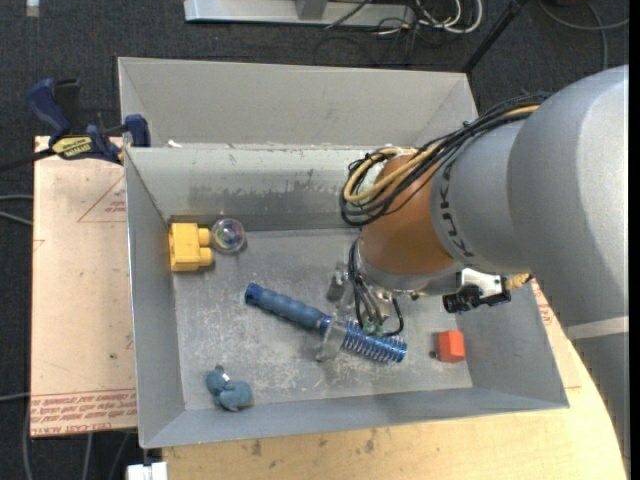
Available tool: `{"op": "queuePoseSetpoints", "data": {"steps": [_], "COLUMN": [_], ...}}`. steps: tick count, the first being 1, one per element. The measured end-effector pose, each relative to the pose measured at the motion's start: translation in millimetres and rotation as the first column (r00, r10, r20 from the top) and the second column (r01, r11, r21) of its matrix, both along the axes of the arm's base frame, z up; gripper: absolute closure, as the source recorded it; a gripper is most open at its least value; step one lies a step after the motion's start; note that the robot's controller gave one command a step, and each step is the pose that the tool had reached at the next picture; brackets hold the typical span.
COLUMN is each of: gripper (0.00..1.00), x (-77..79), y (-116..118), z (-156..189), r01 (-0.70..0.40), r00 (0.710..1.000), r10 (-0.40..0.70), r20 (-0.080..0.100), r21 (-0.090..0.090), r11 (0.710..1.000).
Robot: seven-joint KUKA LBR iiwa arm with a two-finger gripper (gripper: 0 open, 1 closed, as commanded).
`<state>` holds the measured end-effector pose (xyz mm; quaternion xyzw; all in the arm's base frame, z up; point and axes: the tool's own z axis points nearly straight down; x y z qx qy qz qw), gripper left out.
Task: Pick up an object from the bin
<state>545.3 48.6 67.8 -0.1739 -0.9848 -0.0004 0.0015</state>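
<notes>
Grey bin [160, 368], blue brush [300, 313], yellow block [188, 245], orange cube [450, 346], dusty-blue lump [230, 390], clear shimmering ball [229, 235]

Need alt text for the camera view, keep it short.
The arm's hand is down in the grey bin, right over a blue brush where handle meets bristles. Apart from it lie a yellow block with a clear ball beside it, a small orange block and a blue-grey lump.
</notes>
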Motion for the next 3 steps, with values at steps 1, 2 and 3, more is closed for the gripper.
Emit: {"op": "queuePoseSetpoints", "data": {"steps": [1,2,3], "gripper": [0.00,1.00,1.00], "x": [0.6,1.0,2.8], "y": [1,1,1], "z": [0,1,107], "r01": [-0.003,-0.004,-0.007], "r00": [1.000,1.000,1.000], "r10": [0.003,0.004,0.007], "r20": [0.002,0.003,0.011], "r21": [0.000,0.000,0.000], "r11": [1.000,1.000,1.000]}}
